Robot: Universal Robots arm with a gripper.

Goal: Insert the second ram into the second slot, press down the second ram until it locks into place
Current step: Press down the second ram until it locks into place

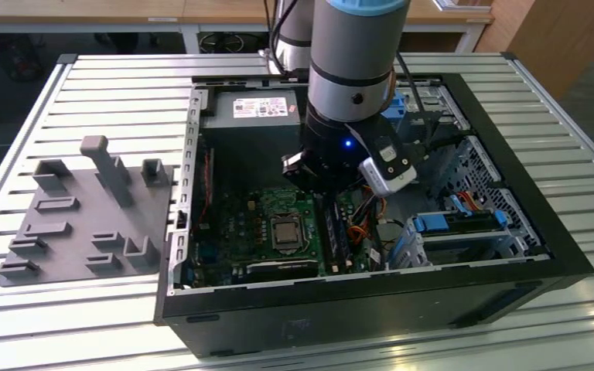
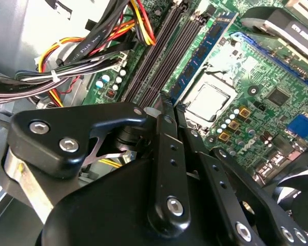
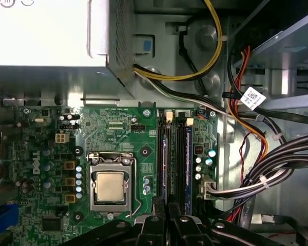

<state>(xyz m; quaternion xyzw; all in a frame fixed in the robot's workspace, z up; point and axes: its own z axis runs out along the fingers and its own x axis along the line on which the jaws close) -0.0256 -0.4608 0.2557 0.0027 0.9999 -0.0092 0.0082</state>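
End effector (image 3: 167, 221) closed, seemingly empty, above the memory slots (image 3: 173, 154). Uneven pressure could leave the second ram (image 2: 205, 52) tilted and unlatched.

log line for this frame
gripper | over memory slots beside cpu | blue ram stick in slot | lock unclear

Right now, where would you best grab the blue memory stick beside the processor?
Probably by its long top edge, pinching the two flat faces from straight above: the blue memory stick stands on edge on the motherboard, leaving only that edge free.
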